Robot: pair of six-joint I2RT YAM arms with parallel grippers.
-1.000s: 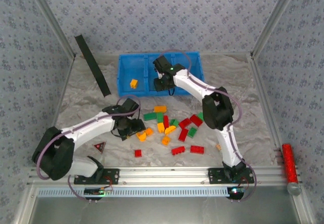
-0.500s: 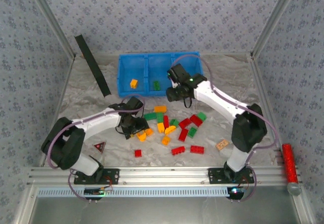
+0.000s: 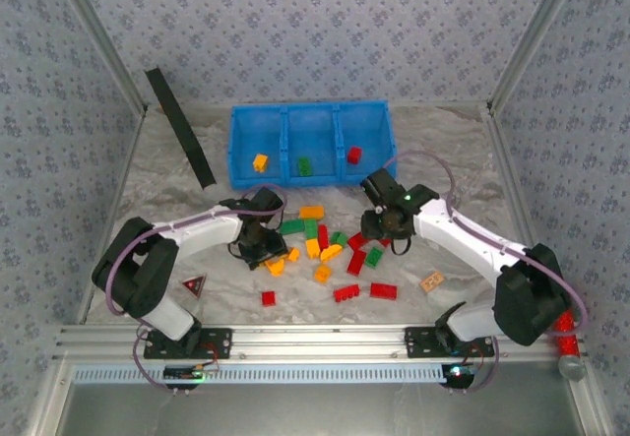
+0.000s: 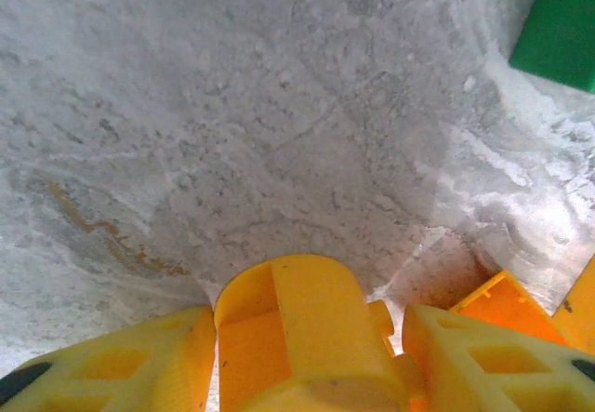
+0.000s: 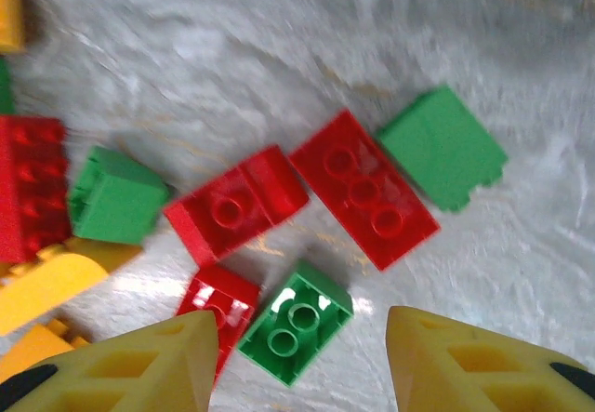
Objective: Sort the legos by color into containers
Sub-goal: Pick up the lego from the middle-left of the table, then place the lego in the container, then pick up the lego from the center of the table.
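Pick step on both sides, judged from the poses. Nearest, loose red legos (image 3: 346,292) lie on the table (image 3: 463,160), not yet sorted. At the pile's left edge the left gripper (image 3: 258,246) is low, pincer closing on an orange-yellow brick (image 4: 297,338). Left-finger contact is clear, the right side is hard to confirm, and the brick's near end is cut off. Next: lift it and carry it far to the blue bin (image 3: 310,110), left compartment, where an orange brick (image 3: 260,161) lies. Mid-pile the right gripper (image 3: 379,229) hovers, fingers apart, empty, over a green two-stud brick (image 5: 296,321). It must drop and straddle it, avoiding the small red brick (image 5: 216,302) just beside. The right wrist view is blurred, and from above both gripper heads hide the bricks beneath.
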